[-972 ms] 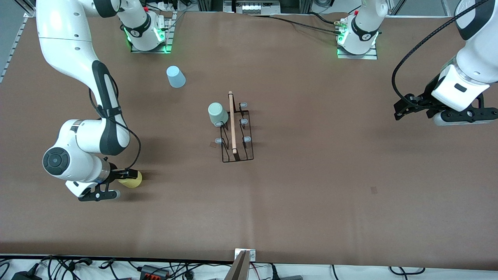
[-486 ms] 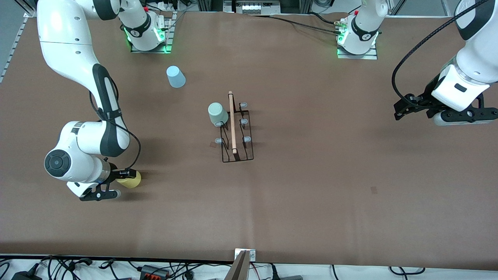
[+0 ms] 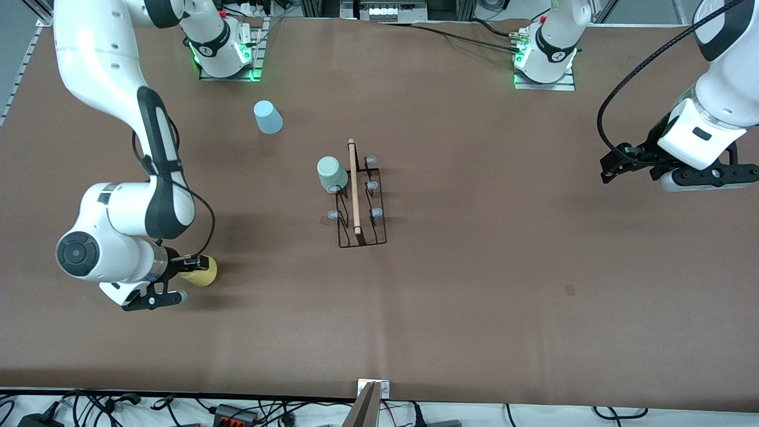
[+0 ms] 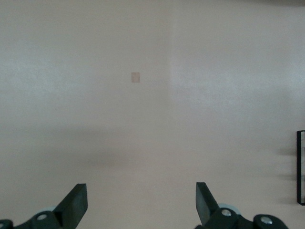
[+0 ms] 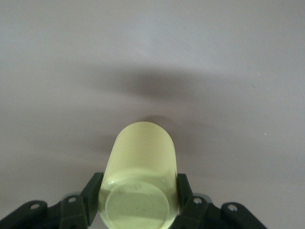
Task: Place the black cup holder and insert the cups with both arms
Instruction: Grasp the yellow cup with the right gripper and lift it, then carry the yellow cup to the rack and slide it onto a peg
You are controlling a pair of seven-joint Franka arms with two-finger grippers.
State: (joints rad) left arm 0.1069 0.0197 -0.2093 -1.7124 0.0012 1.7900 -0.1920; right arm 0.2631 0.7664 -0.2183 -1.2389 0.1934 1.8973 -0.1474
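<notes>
My right gripper is clamped on the yellow cup at the right arm's end of the table. My left gripper waits, fingers apart, over the left arm's end. The black cup holder stands mid-table, the green cup on one peg; the blue cup stands farther from the front camera.

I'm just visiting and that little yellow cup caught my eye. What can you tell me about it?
The yellow cup is a small plain tumbler of pale, slightly see-through plastic, rounded at one end, flat at the other. It is held in the air over the right arm's end of the brown table, nearer the front camera than the blue cup. The right end effector is shut on it, one finger on each side.
</notes>
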